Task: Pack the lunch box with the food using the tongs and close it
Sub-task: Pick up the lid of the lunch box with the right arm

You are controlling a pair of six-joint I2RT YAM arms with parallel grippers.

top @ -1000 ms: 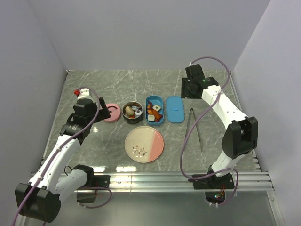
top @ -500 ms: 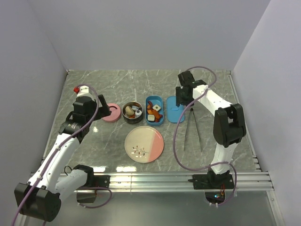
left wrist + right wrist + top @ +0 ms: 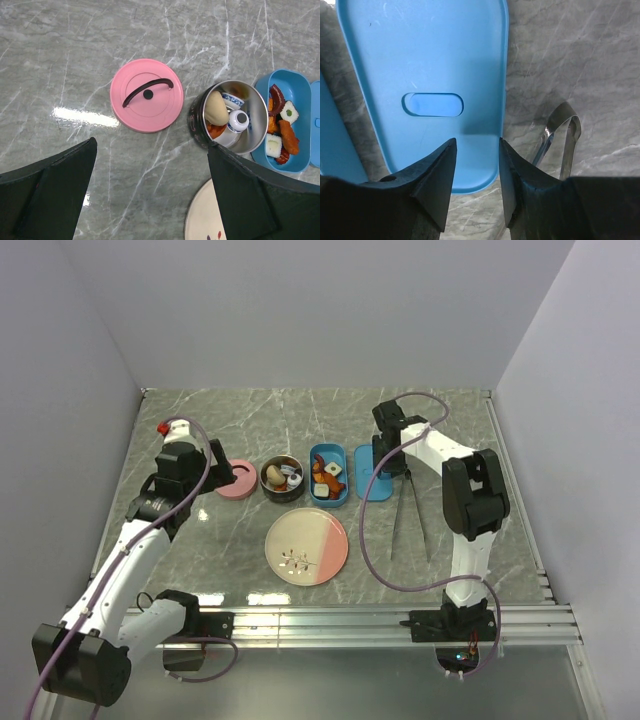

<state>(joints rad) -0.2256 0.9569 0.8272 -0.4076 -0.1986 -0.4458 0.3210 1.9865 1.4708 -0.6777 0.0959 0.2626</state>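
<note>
Resting: one tongs (image 3: 404,490), one plate (image 3: 322,552)

We see the left arm (image 3: 128,558) rising from its base at the near left and slanting away toward the far side. Its wrist is bent so that the left gripper (image 3: 214,470) points slantwise, nearer level than straight down. In the wrist view its fingers (image 3: 52,192) stand spread wide, one at each lower corner of the picture. The right arm (image 3: 468,502) stands steeply above its base at the near right, folds at the elbow and reaches inward to the left, with the right gripper (image 3: 386,456) pointing down at its end. From that wrist camera we see its fingers (image 3: 434,182) parted by a narrow gap; whether they press on anything we cannot tell.
</note>
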